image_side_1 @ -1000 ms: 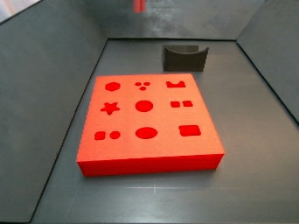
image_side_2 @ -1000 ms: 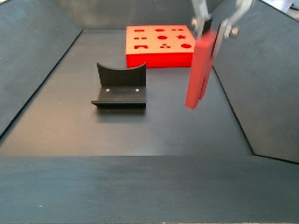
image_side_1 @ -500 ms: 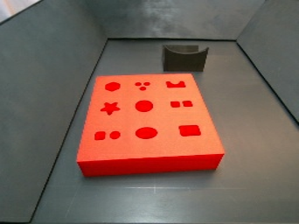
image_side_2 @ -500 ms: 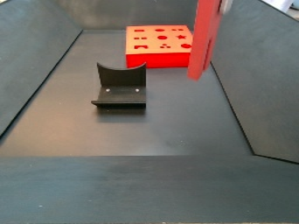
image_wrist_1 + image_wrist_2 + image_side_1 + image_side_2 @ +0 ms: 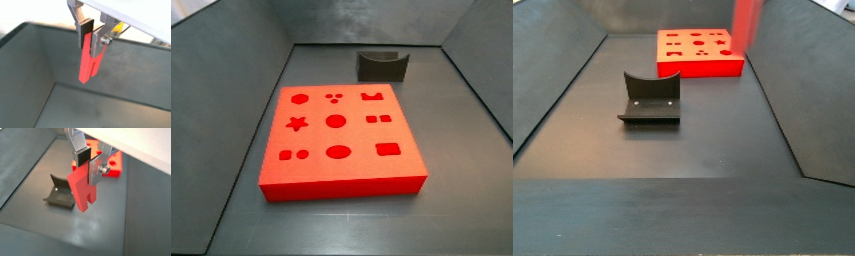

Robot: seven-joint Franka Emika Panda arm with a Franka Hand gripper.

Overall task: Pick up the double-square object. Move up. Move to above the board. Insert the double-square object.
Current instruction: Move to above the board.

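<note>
Currently we are gripping the red peg [image 5: 88, 62] by its top in our closed gripper [image 5: 93, 35], high above the floor; if it is hanging tilted, it may jam against the board [image 5: 338, 135].

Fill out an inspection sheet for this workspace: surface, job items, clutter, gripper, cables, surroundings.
Surface: dark grey floor, bare around the items.
Job items: large thick red rectangular board lies flat on the floor, its shaped cutouts unfilled in both side views. Slim red double-square object hangs upright, clear of the floor; in a side view only its lower part shows at the frame's upper edge, in front of the board.
Clutter: nothing seen.
Rig: dark L-shaped fixture stands on the floor, apart from the board.
Gripper: gripper raised above the floor, silver fingers clamped on the peg's upper end in both wrist views.
Cables: thin dark strand behind the fingers.
Surroundings: grey walls enclose the floor.
</note>
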